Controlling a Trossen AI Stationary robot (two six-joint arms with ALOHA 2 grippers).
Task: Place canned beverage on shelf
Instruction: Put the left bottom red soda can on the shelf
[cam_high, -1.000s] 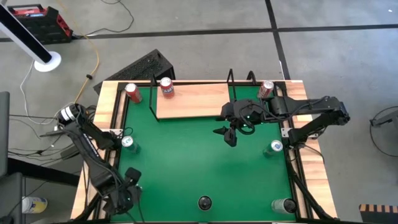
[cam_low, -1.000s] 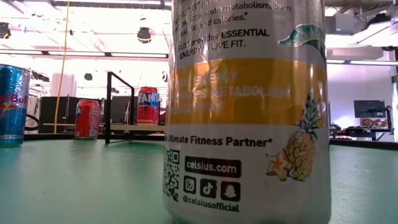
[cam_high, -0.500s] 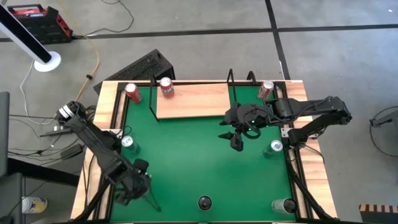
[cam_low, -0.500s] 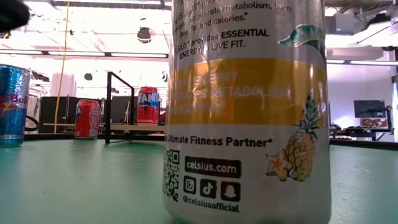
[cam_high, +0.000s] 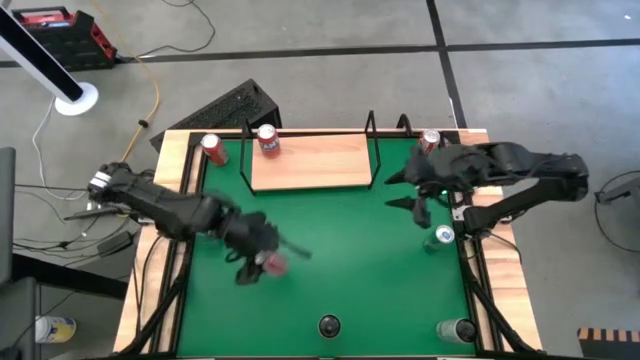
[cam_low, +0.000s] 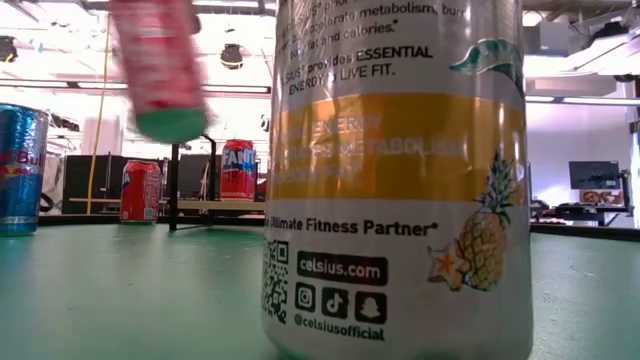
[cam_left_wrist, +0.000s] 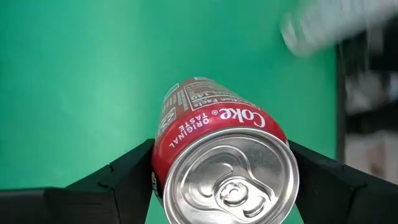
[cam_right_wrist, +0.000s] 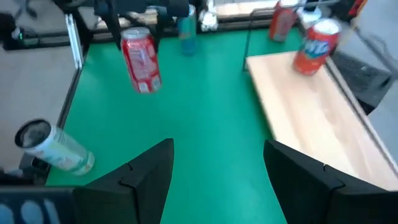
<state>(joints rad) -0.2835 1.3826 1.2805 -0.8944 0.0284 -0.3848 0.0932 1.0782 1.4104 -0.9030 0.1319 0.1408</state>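
Note:
A red Coke can (cam_left_wrist: 221, 162) hangs over the green table's left middle, and my left gripper (cam_high: 255, 258) is shut on it. The low view shows the can (cam_low: 160, 70) tilted, high above the table. The right wrist view shows the can (cam_right_wrist: 141, 59) clear of the surface. The shelf (cam_high: 310, 160), a light-wood board with black rod ends, stands at the far edge with an orange-and-blue can (cam_high: 268, 140) upright on its left end. My right gripper (cam_high: 408, 195) hovers open off the shelf's right end, with nothing between its fingers. My left gripper pinches the can's side wall just below its top rim (cam_left_wrist: 163, 158) between its two fingers (cam_left_wrist: 127, 180), one on each side. The fingers slant down from above. The can hangs below them, tilted, clear of the table.
A red can (cam_high: 212, 148) stands left of the shelf and another red one (cam_high: 428, 142) to its right. A can (cam_high: 443, 237) stands near the right edge, one stands at the near right corner (cam_high: 455, 328), and a tall white can (cam_low: 395, 180) stands at the near edge.
My left gripper has swung from the near left corner toward the table's middle and risen, rolling as it went, with the Coke can in its hold and lifted. My right gripper has drawn back toward the right edge and risen a little, still open.

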